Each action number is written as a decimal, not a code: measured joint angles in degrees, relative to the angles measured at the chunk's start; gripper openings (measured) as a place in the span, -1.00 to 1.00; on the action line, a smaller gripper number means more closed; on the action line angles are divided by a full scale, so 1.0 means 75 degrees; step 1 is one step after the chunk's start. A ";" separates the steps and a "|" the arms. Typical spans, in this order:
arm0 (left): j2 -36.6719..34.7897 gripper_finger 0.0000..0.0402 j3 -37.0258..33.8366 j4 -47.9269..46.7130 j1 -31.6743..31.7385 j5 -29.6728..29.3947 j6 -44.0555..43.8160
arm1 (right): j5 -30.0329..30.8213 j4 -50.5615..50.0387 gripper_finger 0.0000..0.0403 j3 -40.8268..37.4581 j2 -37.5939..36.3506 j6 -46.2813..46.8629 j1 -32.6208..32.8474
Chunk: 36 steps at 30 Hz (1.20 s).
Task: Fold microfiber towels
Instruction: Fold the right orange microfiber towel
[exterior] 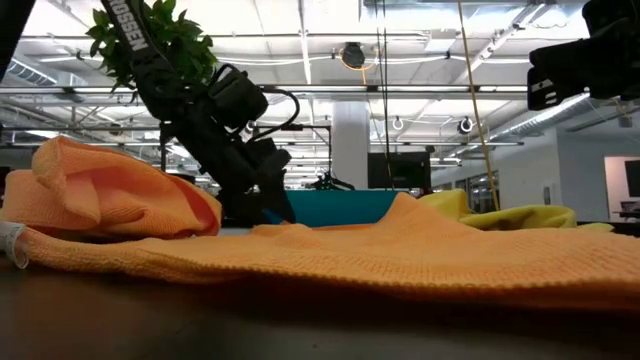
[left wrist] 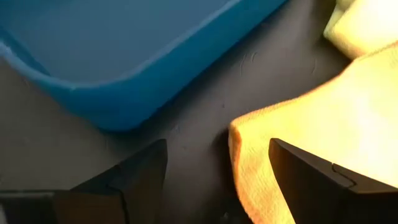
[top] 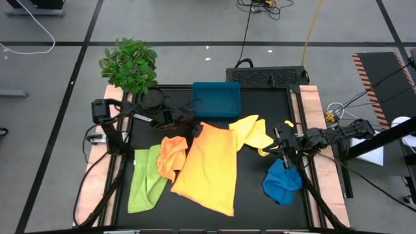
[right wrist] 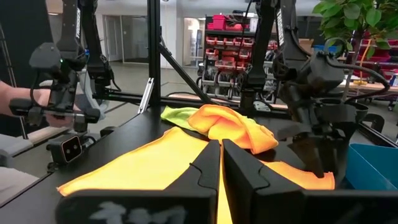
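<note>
1. Across the black table (top: pixel 253 195) all five towels lie loose, and none looks neatly folded yet.
2. Golden yellow towel (top: pixel 209 168) is spread in the middle; the orange towel (top: pixel 171 156) sits bunched beside it, overlapping the lime green towel (top: pixel 147 179).
3. Pale yellow towel (top: pixel 252 133) and blue towel (top: pixel 282 182) lie crumpled toward the right.
4. Left gripper (left wrist: pixel 217 171) hangs with jaws apart at the golden towel's far corner, near the teal tray (top: pixel 216 99), holding nothing.
5. Right gripper (right wrist: pixel 221 163) waits closed and empty above the blue towel.
</note>
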 joint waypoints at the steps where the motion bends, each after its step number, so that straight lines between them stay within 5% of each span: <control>1: 0.0056 0.43 0.0000 0.0104 0.0020 0.0006 -0.0007 | 0.0003 0.0002 -0.97 -0.0002 0.0000 0.0000 -0.0003; 11: 0.0078 0.27 0.0003 0.0099 0.0017 0.0025 0.0211 | 0.0000 0.0006 -0.97 -0.0003 0.0000 -0.0002 -0.0003; 25: 0.0098 -0.95 -0.0015 0.0533 -0.0551 0.0207 0.1415 | 0.0003 0.0003 -0.97 -0.0002 0.0000 0.0000 0.0000; 36: -0.0711 -0.98 0.0161 0.0892 -0.1505 0.0251 0.2760 | 0.0000 0.0003 -0.97 -0.0003 0.0000 -0.0002 -0.0003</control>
